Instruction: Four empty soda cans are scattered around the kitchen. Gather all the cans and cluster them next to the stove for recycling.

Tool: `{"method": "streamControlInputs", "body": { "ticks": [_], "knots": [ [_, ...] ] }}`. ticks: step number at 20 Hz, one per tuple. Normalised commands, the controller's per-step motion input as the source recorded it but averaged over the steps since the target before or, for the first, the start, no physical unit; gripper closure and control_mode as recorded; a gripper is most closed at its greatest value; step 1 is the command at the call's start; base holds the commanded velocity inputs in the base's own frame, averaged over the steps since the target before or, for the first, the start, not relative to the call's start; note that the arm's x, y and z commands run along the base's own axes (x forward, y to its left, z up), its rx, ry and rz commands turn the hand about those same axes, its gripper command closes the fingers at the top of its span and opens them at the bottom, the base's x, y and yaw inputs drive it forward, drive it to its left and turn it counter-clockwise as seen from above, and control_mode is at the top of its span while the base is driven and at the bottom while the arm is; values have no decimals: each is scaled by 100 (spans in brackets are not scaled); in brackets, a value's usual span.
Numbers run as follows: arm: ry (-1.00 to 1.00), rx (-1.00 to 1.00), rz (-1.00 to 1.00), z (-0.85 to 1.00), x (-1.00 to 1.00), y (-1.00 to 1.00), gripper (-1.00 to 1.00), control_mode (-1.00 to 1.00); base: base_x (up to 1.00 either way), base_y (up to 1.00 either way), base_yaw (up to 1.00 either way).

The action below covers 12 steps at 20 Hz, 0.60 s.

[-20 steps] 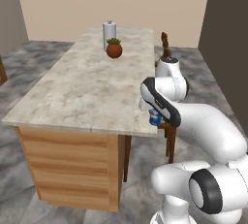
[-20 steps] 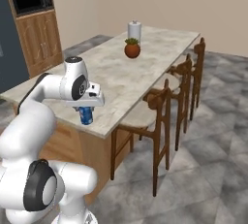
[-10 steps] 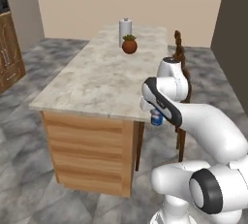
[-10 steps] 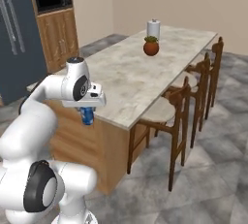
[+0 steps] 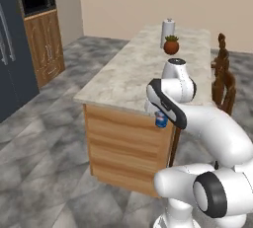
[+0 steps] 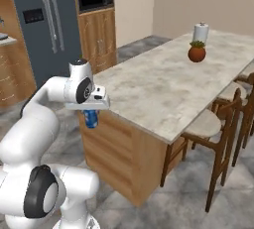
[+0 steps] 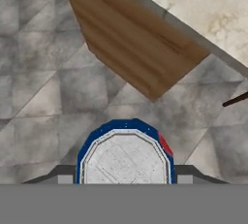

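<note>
**We carry the blue can past the island**

We hold the blue-and-white soda can (image 6: 91, 118) in our gripper (image 6: 91, 110). The jaws are squeezed on its two sides, so the can hangs straight up and down under our hand. In the right base view it sits at the middle left of the frame, just off the near corner of the island counter (image 6: 154, 86), over the floor. In the hand view its silvery top is at the bottom middle, with the grey floor tiles behind it.

We think we hold it upright and close to our body so it will not slip or bump the wood while the base drives.

The plant pot (image 5: 171, 47) and the white roll (image 5: 168, 26) stand far back on the counter, in the upper right of the left base view. They are not cans, so we leave them.

The stove is somewhere else, so we guess we must drive there next.
</note>
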Motion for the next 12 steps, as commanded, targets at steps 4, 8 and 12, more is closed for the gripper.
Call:
{"method": "streamControlInputs", "body": {
  "ticks": [4,8,12],
  "knots": [
    [0,0,0,0,0,0,100,100,3,55,31],
    [0,0,0,0,0,0,100,100,15,51,30],
    [0,0,0,0,0,0,100,100,35,44,28]
  ]
}}
